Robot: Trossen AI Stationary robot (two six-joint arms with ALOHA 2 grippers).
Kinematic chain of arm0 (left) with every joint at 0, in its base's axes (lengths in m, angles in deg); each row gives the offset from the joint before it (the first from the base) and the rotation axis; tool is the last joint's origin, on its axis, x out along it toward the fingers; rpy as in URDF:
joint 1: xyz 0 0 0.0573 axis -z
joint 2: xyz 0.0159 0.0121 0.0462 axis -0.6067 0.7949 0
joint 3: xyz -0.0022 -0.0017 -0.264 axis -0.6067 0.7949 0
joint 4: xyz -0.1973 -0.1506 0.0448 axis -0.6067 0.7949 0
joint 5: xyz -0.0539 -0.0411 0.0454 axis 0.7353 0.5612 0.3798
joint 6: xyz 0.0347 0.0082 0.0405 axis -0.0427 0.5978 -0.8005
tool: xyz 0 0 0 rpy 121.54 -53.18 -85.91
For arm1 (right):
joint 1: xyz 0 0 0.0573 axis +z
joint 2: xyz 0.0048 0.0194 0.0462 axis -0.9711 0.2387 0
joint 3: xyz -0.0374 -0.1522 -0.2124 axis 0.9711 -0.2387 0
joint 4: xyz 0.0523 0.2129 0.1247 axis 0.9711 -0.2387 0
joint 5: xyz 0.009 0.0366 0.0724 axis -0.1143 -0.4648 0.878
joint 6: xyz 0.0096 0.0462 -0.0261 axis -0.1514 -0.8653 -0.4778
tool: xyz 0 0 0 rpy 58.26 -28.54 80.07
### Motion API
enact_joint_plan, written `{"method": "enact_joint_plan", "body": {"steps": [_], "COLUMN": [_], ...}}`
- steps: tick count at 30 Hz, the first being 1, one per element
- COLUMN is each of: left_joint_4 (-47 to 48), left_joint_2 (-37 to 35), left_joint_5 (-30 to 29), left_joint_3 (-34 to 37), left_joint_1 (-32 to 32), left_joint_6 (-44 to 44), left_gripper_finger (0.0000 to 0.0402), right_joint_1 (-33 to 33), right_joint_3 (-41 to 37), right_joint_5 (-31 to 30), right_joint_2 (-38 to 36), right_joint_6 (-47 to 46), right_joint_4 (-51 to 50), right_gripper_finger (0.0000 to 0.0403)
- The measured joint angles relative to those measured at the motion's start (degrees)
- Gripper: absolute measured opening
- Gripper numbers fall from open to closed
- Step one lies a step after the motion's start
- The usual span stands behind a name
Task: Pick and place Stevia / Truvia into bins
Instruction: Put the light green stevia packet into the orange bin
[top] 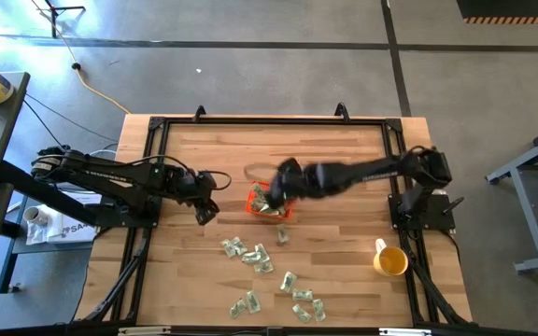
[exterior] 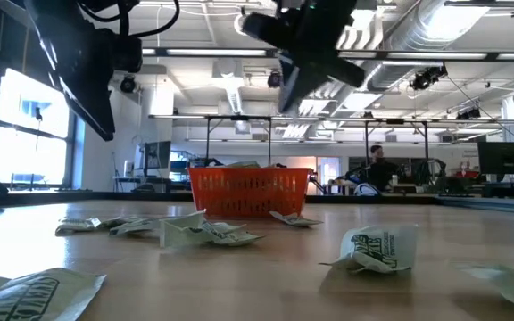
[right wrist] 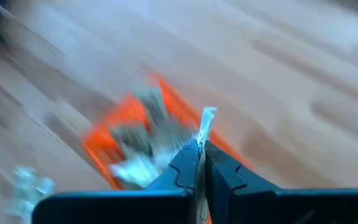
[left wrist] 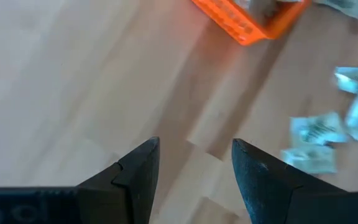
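The orange bin (top: 253,203) stands mid-table with several Stevia sachets (right wrist: 135,168) inside. More pale green and white sachets (top: 250,252) lie flat on the wood near the front edge. My right gripper (right wrist: 202,149) hangs above the bin (right wrist: 104,140), shut on one sachet. To the left of the bin (left wrist: 244,18), my left gripper (left wrist: 194,155) stays open above bare wood, with nothing between its fingers. My right gripper pinches one sachet between its two fingertips; a narrow white end (right wrist: 207,118) sticks out past them. The fingers slant downward over the bin. The sachet is lifted clear of the bin and the table.
A yellow cup (top: 390,259) stands near the table's right front. One sachet (top: 282,236) lies just in front of the bin. A dark frame (top: 269,119) runs around the table's edges. Bare wood lies behind and left of the bin.
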Motion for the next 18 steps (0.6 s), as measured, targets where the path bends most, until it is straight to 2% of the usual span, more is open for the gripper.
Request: {"method": "enact_joint_plan", "body": {"steps": [4,6,11,15,18], "left_joint_4": [-1.79,-2.73,-4.17,-4.59,-5.13], "left_joint_2": [0.09,0.95,4.33,8.00,9.68], "left_joint_5": [5.59,7.90,9.52,15.36,17.94], "left_joint_3": [0.00,0.00,0.00,0.03,0.04], "left_joint_1": [0.02,0.02,0.02,0.39,3.67], "left_joint_6": [0.52,0.79,4.14,8.05,11.27], "left_gripper_finger": [0.0232,0.0232,0.0232,0.0232,0.0232], "right_joint_1": [-4.49,-5.29,-4.57,-3.53,-2.67], "right_joint_3": [1.89,1.64,1.96,1.82,1.82], "right_joint_5": [10.64,13.31,15.09,15.41,11.40], "right_joint_2": [2.26,4.10,5.07,5.36,3.90], "right_joint_6": [8.83,9.70,11.63,13.33,14.74], "right_joint_4": [5.25,6.50,9.41,7.37,2.16], "right_gripper_finger": [0.0004,0.0012,0.0058,0.0117,0.0166]}}
